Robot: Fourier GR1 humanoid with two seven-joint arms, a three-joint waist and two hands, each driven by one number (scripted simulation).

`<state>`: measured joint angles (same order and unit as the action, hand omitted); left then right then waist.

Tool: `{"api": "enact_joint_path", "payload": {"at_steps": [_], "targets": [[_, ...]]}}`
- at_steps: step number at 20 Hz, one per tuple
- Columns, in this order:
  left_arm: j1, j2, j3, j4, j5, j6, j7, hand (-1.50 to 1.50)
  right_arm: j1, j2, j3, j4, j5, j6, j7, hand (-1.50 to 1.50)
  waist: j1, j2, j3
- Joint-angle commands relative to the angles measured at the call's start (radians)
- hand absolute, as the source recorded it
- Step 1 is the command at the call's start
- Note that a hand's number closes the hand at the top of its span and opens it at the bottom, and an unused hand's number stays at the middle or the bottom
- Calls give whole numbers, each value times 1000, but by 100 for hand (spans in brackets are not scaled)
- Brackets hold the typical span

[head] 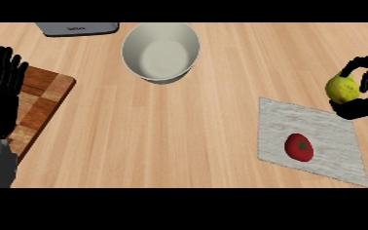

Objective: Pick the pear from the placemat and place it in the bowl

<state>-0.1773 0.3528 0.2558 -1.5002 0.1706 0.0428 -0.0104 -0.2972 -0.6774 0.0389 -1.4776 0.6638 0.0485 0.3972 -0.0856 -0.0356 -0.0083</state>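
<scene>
The right hand (354,91) curled round the pear (342,88), lifted above the placemat (327,126). Carrying looked underway; next it must travel left to the bowl (161,52). The left hand (10,85) rested, fingers spread.

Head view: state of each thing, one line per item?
pear: held in the right hand, off the placemat
bowl: upright, nothing in it
tomato: lying on the placemat
left hand: open, resting over the cutting board
</scene>
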Motion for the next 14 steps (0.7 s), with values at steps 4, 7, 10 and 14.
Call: {"api": "enact_joint_path", "payload": {"at_steps": [4, 7, 10, 14], "targets": [[-27, -28, -29, -18, -16, 21, 6, 0, -68, 64, -1, -490, -95, 135, 318, 150, 30, 11, 4], [5, -30, -37, -29, -3, -16, -11, 0, -126, 129, -9, -611, -161, 176, 480, 150, 63, 21, 5], [-21, -19, -43, -45, 0, -26, 6, 0, -283, 166, 43, -681, -189, 257, 675, 150, 87, 25, 5], [-36, -31, -50, -33, -15, -19, -4, 0, -504, 257, 83, -523, -185, 263, 793, 150, 103, 33, 6]]}}
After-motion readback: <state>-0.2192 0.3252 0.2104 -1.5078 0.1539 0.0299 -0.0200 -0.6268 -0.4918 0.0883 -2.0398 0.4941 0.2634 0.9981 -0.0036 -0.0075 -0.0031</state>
